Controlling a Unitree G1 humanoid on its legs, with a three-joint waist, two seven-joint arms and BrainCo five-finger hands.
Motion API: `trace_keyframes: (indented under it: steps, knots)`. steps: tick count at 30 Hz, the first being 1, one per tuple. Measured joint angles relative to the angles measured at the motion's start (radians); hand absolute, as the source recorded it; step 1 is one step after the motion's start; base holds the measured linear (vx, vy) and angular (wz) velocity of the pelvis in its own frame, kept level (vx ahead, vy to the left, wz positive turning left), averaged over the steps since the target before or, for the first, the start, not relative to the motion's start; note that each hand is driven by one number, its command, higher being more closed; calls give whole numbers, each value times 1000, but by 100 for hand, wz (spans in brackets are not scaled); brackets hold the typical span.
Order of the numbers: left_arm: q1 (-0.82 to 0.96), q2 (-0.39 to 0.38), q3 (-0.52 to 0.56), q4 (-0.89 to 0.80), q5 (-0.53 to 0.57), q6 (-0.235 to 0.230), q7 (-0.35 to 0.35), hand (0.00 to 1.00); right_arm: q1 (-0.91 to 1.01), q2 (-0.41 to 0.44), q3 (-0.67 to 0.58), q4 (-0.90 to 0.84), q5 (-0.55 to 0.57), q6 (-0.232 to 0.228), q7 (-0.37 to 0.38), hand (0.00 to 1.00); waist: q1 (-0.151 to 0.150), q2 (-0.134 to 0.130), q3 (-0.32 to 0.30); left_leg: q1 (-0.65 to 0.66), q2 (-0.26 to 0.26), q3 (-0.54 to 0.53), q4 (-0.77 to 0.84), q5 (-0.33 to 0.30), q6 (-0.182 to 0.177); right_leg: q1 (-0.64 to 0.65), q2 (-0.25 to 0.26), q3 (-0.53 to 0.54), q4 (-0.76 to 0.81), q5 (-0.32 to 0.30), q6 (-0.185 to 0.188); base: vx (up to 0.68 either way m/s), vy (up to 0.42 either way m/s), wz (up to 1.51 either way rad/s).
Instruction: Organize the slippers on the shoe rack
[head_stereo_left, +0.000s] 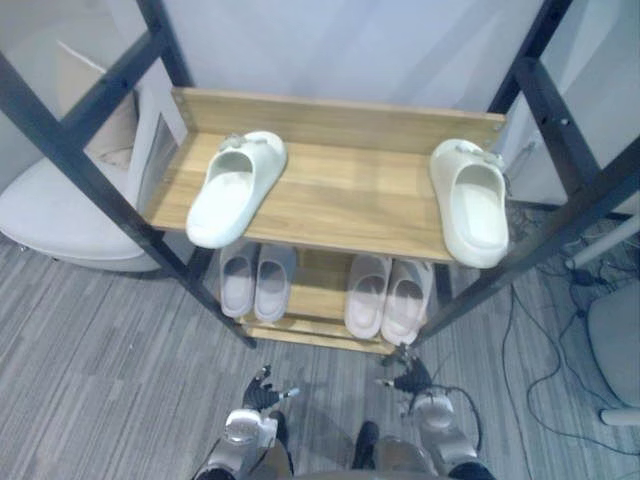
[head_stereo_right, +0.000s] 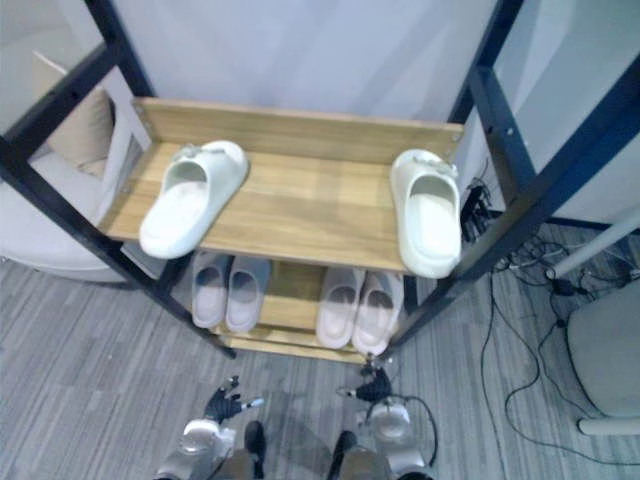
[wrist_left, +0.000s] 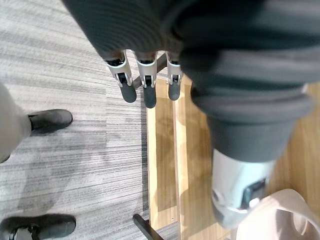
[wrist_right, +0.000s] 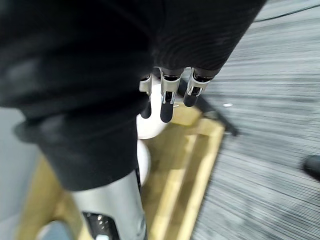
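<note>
Two white slippers lie far apart on the top shelf (head_stereo_left: 350, 195) of the wooden shoe rack: one (head_stereo_left: 237, 185) at the left, angled, the other (head_stereo_left: 470, 200) at the right with its heel over the front edge. Two pale pairs stand on the lower shelf, one pair at the left (head_stereo_left: 256, 280) and one at the right (head_stereo_left: 388, 296). My left hand (head_stereo_left: 262, 392) and right hand (head_stereo_left: 410, 380) hang low in front of the rack, fingers straight, holding nothing. Past the fingers (wrist_left: 148, 85) in the left wrist view lies the lower shelf's edge (wrist_left: 162, 165). A white slipper (wrist_right: 150, 125) lies beyond the right hand's fingers (wrist_right: 167, 100).
Dark metal posts (head_stereo_left: 90, 170) frame the rack on both sides. A white armchair (head_stereo_left: 60, 215) stands at the left. Cables (head_stereo_left: 540, 340) trail over the grey carpet at the right, beside a chair base (head_stereo_left: 615, 340).
</note>
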Motion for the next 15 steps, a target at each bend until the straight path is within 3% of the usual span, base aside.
trace_keyframes:
  steps: [4, 7, 15]
  knots:
    - [-2, -2, -51, -1, 9, 2, 0, 0, 25, 0, -36, 69, 11, 1, 0, 0, -4, 15, -11, 36, -13, 0, -30, 9, 12, 39, 1, 0, -53, 27, 9, -12, 48, -2]
    - [-3, 7, -151, -29, 15, 5, -8, 0, 35, -1, -38, 93, 39, 1, 0, 0, -10, 16, -15, 53, -21, -1, -50, 18, 20, 59, 2, 2, -87, 44, 15, -22, 37, 0]
    - [11, 29, -449, -498, 6, -18, -105, 0, 60, -1, -41, 102, 80, 0, 1, 0, -15, 24, -40, 75, -48, -12, -94, 36, 40, 96, -2, -1, -158, 90, 31, -7, 35, 4]
